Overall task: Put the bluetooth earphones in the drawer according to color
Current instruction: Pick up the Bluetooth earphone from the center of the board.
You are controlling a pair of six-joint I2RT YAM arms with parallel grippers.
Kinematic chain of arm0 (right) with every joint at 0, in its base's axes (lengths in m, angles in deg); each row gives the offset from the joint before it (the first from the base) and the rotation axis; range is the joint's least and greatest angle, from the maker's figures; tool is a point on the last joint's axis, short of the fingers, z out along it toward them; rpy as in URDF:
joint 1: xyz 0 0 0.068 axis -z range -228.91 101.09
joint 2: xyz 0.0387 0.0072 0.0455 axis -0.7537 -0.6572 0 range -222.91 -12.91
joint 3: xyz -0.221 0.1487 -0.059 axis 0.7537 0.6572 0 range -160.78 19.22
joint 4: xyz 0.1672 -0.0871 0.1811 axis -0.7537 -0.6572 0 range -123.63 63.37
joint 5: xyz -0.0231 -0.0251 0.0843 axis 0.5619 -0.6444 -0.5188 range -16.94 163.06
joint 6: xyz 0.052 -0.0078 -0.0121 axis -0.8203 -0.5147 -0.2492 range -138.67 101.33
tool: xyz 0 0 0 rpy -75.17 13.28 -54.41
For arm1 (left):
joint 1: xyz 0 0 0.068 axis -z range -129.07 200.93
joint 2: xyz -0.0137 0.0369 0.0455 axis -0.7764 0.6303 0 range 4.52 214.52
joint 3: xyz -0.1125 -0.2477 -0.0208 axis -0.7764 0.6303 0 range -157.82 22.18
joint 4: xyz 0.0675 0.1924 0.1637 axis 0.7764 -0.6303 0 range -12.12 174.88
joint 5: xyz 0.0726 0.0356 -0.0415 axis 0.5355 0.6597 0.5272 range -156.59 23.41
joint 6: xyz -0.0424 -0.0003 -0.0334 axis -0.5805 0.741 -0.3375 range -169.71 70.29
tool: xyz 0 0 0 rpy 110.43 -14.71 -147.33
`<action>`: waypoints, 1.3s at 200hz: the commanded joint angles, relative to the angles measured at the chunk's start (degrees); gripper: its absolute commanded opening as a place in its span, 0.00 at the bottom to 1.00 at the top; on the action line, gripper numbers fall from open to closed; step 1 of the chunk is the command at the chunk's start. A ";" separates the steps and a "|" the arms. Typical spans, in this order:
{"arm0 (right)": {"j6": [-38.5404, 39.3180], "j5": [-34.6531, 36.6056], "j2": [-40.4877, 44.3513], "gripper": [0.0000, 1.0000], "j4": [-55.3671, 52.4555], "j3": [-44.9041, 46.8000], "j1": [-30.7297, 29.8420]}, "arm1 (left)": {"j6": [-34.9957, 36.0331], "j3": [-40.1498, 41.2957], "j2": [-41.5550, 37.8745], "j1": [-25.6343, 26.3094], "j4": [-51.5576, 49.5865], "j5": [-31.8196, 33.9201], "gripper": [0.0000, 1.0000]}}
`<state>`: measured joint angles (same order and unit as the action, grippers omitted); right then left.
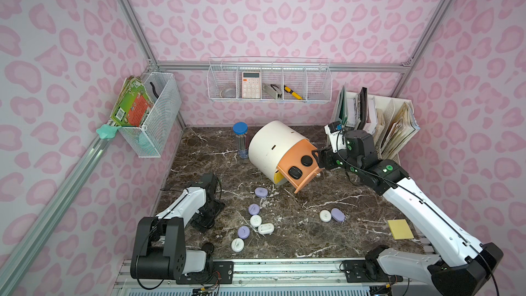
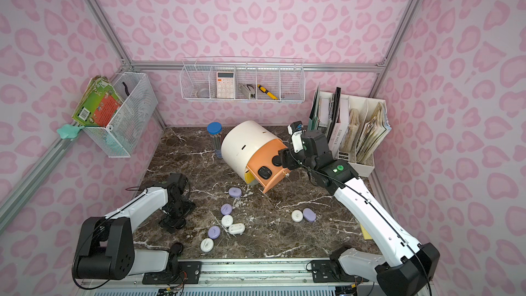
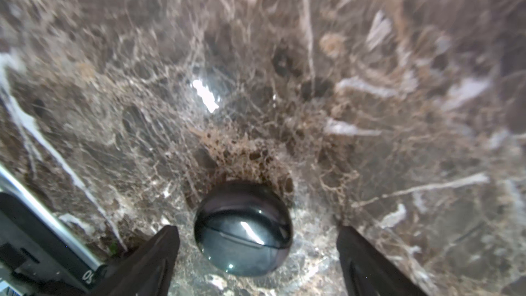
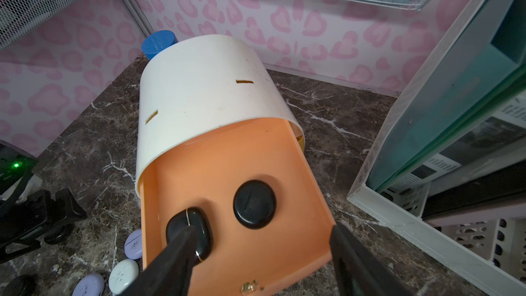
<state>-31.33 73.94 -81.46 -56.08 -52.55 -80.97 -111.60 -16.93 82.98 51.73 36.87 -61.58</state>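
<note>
Right pincer [image 4: 262, 227] wide over peach drawer [image 4: 227, 160]; left pincer [image 3: 256, 227] wide, seemingly astride black case [image 3: 243, 232]

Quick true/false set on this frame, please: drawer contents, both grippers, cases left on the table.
1. The peach drawer is pulled open with two black cases in it. True.
2. The left gripper is clamped on a white case. False: its jaws stand open on either side of a black case lying on the table.
3. Four lilac cases lie on the table. True.
4. The right gripper holds a black case. False: it is open over the peach drawer with nothing between its jaws.
5. A white case is in the peach drawer. False: only black cases are in it.
</note>
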 commanded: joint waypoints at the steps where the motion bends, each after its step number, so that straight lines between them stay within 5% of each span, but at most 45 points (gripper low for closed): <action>1: -0.32 -0.88 1.19 0.76 -0.47 0.82 0.56 | -1.13 1.51 -0.47 -0.06 0.98 -3.86 0.88; 64: -1.12 -2.48 3.81 0.76 0.09 3.52 1.16 | 1.64 1.30 0.53 -0.04 4.56 -3.42 0.69; 186: -1.66 -3.43 5.58 0.76 -0.03 5.00 1.28 | 6.08 -0.09 1.17 -0.42 6.34 0.59 0.80; 260: -1.88 -4.29 6.47 0.76 -0.16 5.29 1.27 | 6.78 -0.19 4.61 -0.40 8.69 -0.79 0.64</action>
<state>-32.62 70.14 -75.30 -56.30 -47.24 -79.65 -105.02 -17.85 86.36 51.38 42.47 -63.30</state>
